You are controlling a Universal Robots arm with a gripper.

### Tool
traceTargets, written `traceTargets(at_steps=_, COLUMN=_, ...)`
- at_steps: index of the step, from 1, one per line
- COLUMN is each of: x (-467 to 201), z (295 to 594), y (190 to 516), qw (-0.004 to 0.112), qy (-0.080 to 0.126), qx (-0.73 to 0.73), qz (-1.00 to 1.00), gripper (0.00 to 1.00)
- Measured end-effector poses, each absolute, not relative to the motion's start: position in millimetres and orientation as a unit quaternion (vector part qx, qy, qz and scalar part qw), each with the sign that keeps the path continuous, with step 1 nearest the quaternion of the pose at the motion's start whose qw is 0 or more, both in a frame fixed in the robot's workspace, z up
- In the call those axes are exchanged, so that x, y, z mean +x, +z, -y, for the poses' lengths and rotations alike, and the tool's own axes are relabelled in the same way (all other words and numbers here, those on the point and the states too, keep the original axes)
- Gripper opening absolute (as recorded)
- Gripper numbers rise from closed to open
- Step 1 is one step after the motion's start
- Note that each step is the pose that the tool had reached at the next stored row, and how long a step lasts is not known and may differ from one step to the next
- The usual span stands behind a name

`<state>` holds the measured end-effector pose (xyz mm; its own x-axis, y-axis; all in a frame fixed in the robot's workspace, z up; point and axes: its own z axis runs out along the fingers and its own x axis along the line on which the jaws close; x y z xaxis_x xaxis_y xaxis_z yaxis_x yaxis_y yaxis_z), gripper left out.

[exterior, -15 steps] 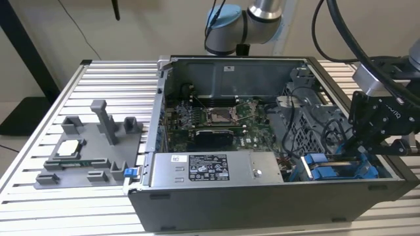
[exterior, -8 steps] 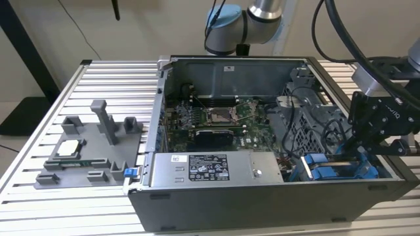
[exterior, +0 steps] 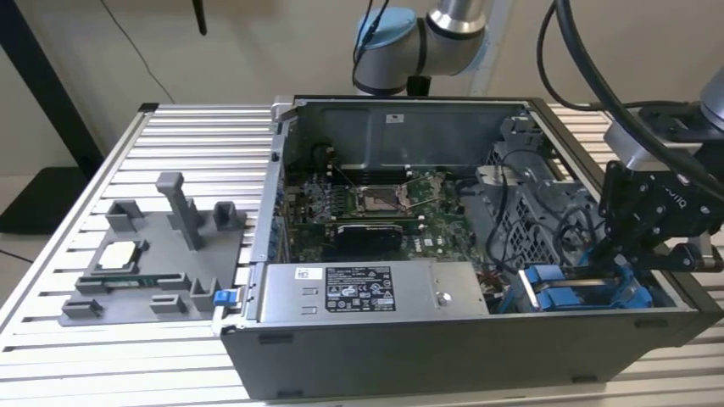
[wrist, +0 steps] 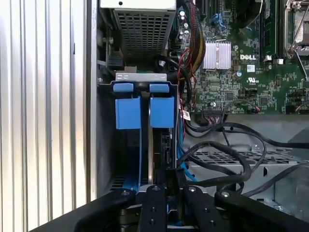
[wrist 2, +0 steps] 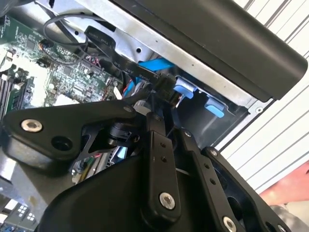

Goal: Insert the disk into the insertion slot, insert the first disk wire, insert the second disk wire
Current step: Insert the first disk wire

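My black gripper [exterior: 611, 254] reaches down into the drive cage at the case's corner, on the exterior view's right. Its two fingers stand close together [wrist: 168, 176], pinching a black connector [wrist 2: 165, 86] at the end of a flat black disk wire [wrist 2: 126, 67]. The disk [wrist: 151, 154] stands edge-on in the insertion slot [wrist: 126, 159], a thin grey strip with its blue frame [exterior: 577, 297] around it. Two blue tabs [wrist: 161, 111] mark the slot's mouth just beyond my fingertips. A blue wire [wrist 2: 152, 65] runs beside the connector.
Loose black cables [wrist: 227, 159] loop over the cage beside my fingers. The motherboard [exterior: 374, 203] fills the case's middle, and the grey power supply box [exterior: 374, 292] lies along the front wall. On the slatted table, a grey fixture [exterior: 158, 254] stands at the exterior view's left.
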<state>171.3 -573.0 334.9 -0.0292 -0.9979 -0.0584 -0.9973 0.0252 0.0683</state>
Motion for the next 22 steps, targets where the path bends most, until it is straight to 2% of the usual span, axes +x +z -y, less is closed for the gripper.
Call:
traceTargets(at_steps=5, x=171.3, z=573.0, y=330.3, qw=0.002, qy=-0.046, qx=0.696, qz=0.716, gripper=0.00)
traceTargets(at_steps=6, x=171.3, z=573.1, y=330.8, qw=0.002, qy=-0.046, qx=0.696, qz=0.717, gripper=1.00)
traceTargets(at_steps=22, x=170.8, z=573.0, y=361.5, qw=0.003, qy=-0.045, qx=0.696, qz=0.717, gripper=1.00)
